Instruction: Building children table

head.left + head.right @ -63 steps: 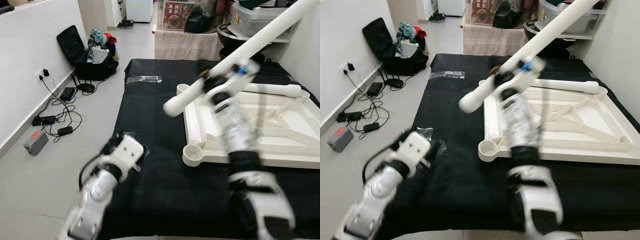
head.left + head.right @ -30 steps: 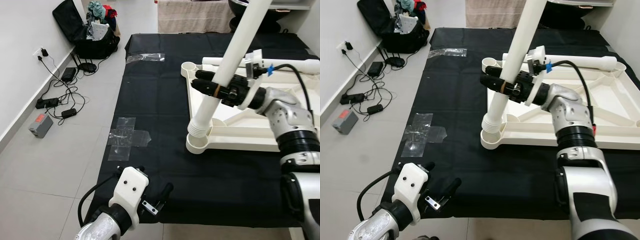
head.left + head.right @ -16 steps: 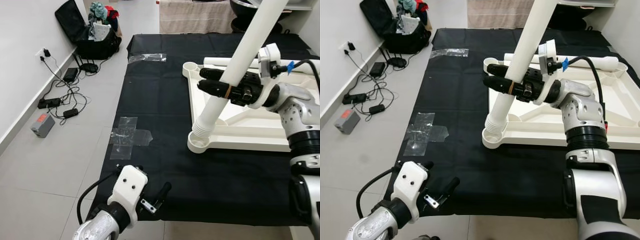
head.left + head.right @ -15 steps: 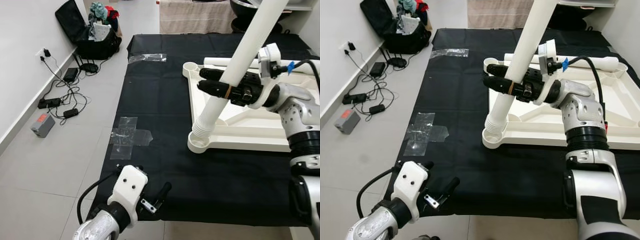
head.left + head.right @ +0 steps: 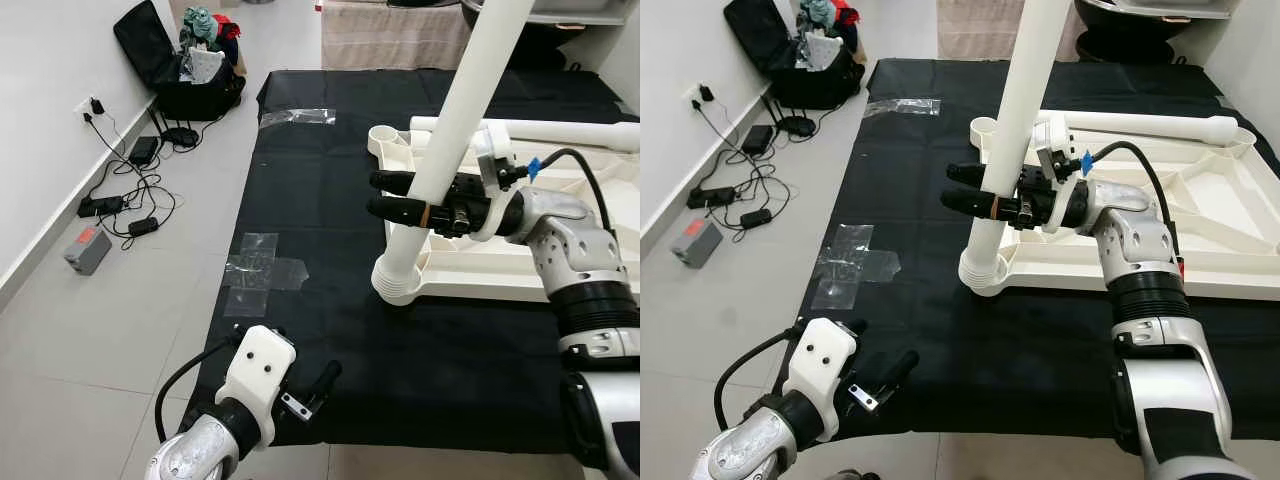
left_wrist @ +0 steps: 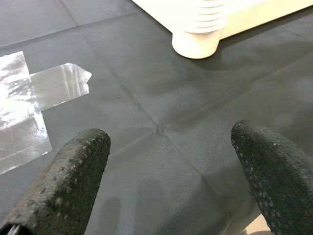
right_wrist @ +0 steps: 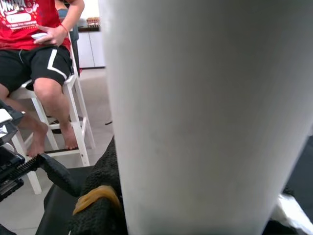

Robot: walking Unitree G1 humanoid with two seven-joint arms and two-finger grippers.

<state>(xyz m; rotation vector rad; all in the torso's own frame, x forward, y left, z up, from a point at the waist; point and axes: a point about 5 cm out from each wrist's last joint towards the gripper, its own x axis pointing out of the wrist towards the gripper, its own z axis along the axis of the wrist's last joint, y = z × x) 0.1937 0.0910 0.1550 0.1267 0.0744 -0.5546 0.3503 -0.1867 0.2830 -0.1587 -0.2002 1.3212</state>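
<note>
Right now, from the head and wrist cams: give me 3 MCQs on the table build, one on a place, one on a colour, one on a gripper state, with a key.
1. Where does the foot of the long white plastic table leg sit?
A. in the near corner socket of the upside-down white plastic tabletop
B. on the grey floor
C. on the clear tape patch

2. What colour is the floor mat under the tabletop?
A. blue
B. black
C. red

3. What state is the right gripper in?
A. open, away from the leg
B. shut on the second leg lying along the tabletop's far edge
C. shut on the upright leg

Key: 1 A, the ribbed end meets the corner socket. 2 B, the mat is black in both eye views. 3 C, the black fingers straddle the leg partway up, while the left gripper hangs open over the mat.
</note>
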